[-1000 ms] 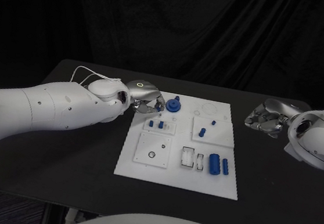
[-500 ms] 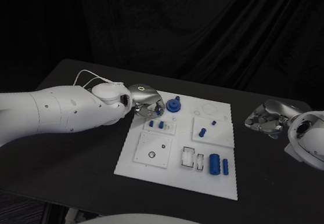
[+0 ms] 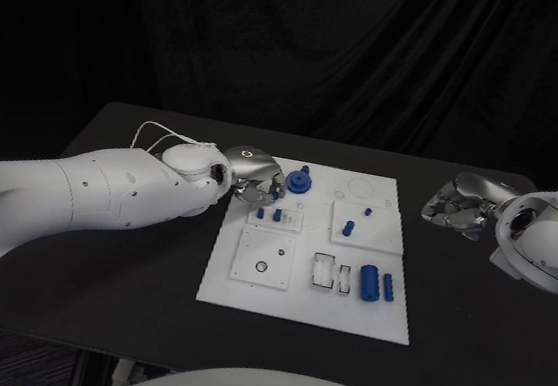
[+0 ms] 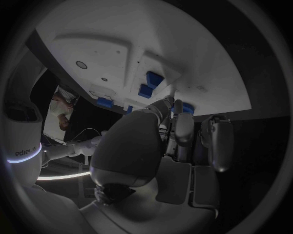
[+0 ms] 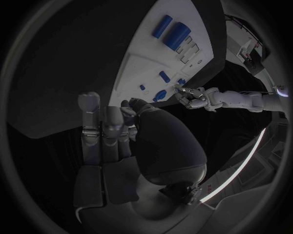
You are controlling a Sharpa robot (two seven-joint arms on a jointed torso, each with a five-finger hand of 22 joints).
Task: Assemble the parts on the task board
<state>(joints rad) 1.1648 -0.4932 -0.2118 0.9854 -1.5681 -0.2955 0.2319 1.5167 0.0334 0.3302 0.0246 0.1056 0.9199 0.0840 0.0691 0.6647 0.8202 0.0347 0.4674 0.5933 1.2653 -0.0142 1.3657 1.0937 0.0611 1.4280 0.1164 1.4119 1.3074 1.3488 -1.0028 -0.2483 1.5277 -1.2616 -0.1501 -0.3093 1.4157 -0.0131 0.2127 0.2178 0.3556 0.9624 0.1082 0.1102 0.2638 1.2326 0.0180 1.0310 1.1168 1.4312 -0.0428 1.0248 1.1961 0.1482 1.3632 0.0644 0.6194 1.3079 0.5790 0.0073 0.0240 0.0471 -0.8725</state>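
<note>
At the far-left corner of the white task board (image 3: 306, 304), the left hand (image 3: 250, 176) is hovering beside a blue round part (image 3: 299, 182), fingers closed on a small blue part. Off the board's right edge, the right hand (image 3: 454, 206) is resting with fingers loosely curled, gripping nothing.

The head view looks down from above and shows the whole white board (image 3: 316, 245) at frame centre. Each wrist view looks from close behind its own hand toward the same board (image 4: 183, 53) (image 5: 168, 53).
</note>
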